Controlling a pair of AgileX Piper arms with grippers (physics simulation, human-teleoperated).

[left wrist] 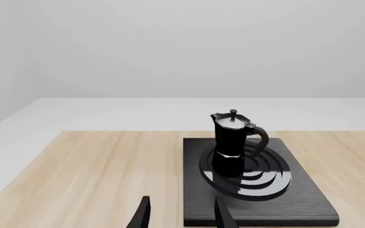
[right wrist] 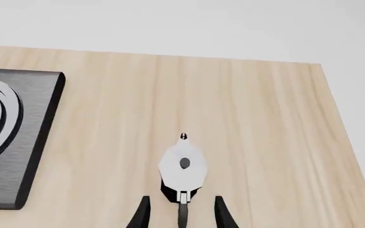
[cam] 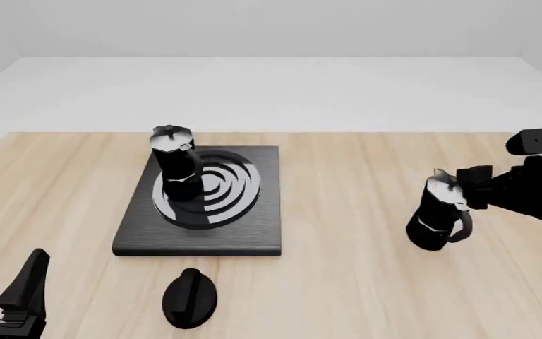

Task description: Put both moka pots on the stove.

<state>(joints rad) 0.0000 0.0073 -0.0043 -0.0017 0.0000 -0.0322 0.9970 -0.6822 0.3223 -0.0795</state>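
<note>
1. Left wrist view: one moka pot (left wrist: 233,142) stands upright on the stove (left wrist: 258,199), over the left part of the ringed burner (left wrist: 249,173), handle to the right. The left gripper (left wrist: 181,216) has its fingers apart and holds nothing; it sits short of the stove's near edge, the pot ahead and slightly right.
2. Front view: stove (cam: 252,233) left of centre on the wooden table (cam: 346,282), first pot (cam: 177,169) on it. Second moka pot (cam: 437,214) stands on bare wood, well right of the stove. The right gripper (cam: 468,185) is at its top from the right. The left gripper (cam: 8,296) is at the near-left corner, well apart. A black oval knob (cam: 189,298) lies just near of the stove.
3. Right wrist view: looking down on the second pot (right wrist: 182,166); its handle points back between the right gripper's (right wrist: 181,213) spread fingers, spout away. Fingers flank the handle, not closed. Stove edge (right wrist: 40,137) far left.
4. Judgement: the right arm is far nearer; the carry runs leftward to the free right part of the burner.
</note>
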